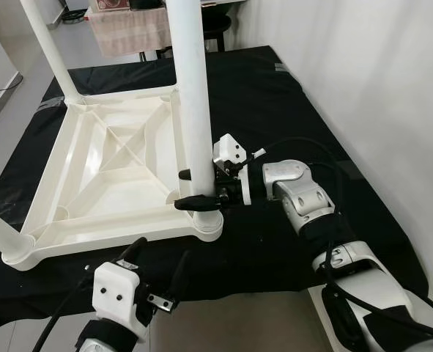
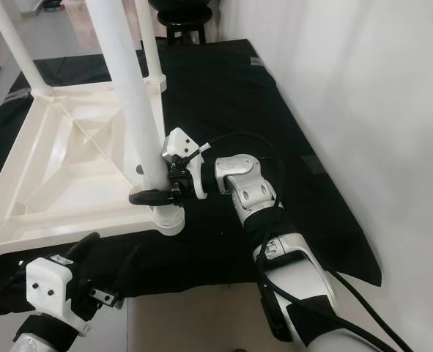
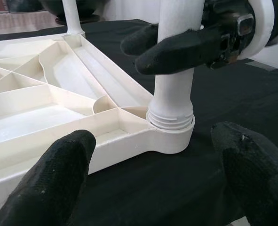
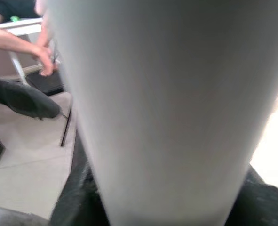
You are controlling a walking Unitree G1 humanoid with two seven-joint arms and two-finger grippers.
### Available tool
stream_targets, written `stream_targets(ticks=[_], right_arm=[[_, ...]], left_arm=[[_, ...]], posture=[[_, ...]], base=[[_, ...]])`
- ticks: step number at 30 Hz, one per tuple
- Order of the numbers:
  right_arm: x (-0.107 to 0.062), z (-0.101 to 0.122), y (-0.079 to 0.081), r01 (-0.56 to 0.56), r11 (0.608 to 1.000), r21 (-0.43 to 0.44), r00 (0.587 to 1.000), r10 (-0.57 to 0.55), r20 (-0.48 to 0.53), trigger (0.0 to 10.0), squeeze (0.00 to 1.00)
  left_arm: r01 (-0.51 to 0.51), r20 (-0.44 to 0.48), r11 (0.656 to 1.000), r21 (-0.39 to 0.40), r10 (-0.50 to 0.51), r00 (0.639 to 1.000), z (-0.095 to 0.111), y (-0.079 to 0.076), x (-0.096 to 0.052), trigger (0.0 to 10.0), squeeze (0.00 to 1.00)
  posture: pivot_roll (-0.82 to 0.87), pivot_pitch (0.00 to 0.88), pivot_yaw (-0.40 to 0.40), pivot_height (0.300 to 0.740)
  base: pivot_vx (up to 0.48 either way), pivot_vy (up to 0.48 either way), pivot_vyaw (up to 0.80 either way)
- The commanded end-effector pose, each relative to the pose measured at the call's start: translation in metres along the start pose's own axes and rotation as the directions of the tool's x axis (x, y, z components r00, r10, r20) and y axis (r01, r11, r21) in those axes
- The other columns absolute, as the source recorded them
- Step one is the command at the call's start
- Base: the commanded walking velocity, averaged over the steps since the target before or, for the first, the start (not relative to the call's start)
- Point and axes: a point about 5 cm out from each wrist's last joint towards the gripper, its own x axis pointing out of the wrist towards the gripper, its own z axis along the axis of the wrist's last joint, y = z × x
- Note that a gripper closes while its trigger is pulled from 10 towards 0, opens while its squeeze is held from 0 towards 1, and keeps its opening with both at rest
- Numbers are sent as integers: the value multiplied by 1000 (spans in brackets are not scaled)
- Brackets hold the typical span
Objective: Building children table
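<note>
Surroundings: black cloth sheet (image 1: 289, 110) spread over a table, running up to a white wall (image 1: 377, 81) on the robot's right; pale tiled floor (image 1: 245, 323) at the near edge; dark round stool (image 2: 178, 16) and a pinkish cloth-draped piece (image 1: 132, 29) beyond the sheet. In the right wrist view, a person's forearm (image 4: 21, 44) beside a dark chair.

Task item: white plastic children's table top (image 1: 113, 176), upside down on the sheet, ribbed underside showing. White tubular legs stand at its corners; the near-right white leg (image 1: 194, 110) stands upright in its threaded corner socket (image 3: 170, 127).

Right end effector (image 1: 195, 188): forearm extended level from the right, black fingers closed around that leg just above the socket.

Left end effector (image 1: 157, 268): low, near the table's front edge, fingers spread wide, touching nothing.
</note>
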Motion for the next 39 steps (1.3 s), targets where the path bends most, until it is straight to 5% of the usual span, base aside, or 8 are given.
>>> stream_targets(ticks=[1,14,17,26,27,29,30,39], right_arm=[[5,2,1,-31,999,-7,999,31,5,0,0],[-23,-8,12,90,996,0,991,-90,104,0,0],[-4,-43,54,777,587,227,625,-763,-166,0,0],[9,-31,48,716,691,95,698,-708,-113,0,0],[14,-27,50,692,714,108,722,-683,-106,10000,0],[16,-23,53,693,711,119,721,-685,-104,10000,0],[19,-13,53,648,744,166,759,-648,-60,10000,1000],[11,24,47,178,983,-42,975,-171,141,10000,1000]], left_arm=[[-4,-3,1000,-3,4,1000,0,-1,-2,10000,0],[10,-7,1000,-7,-10,1000,2,-1,-4,10000,0],[14,-8,1000,1,-14,1000,4,4,-3,10000,0],[22,-3,1000,5,-22,1000,1,8,4,10000,0],[16,0,1000,6,-16,1000,1,8,6,10000,0],[13,1,1000,6,-13,1000,1,8,6,10000,0],[14,0,1000,4,-14,1000,1,8,7,10000,0],[30,-4,1000,-6,-30,1000,-3,7,11,10000,0]], posture=[[51,122,3,740],[10,170,22,740],[-11,187,37,740],[-27,148,31,740],[-20,142,23,740],[-20,142,23,740],[-20,136,25,740],[-26,110,28,740]], base=[[0,0,0],[0,0,0],[0,0,0],[0,0,0],[0,0,0],[0,0,0],[0,0,0],[0,0,0]])
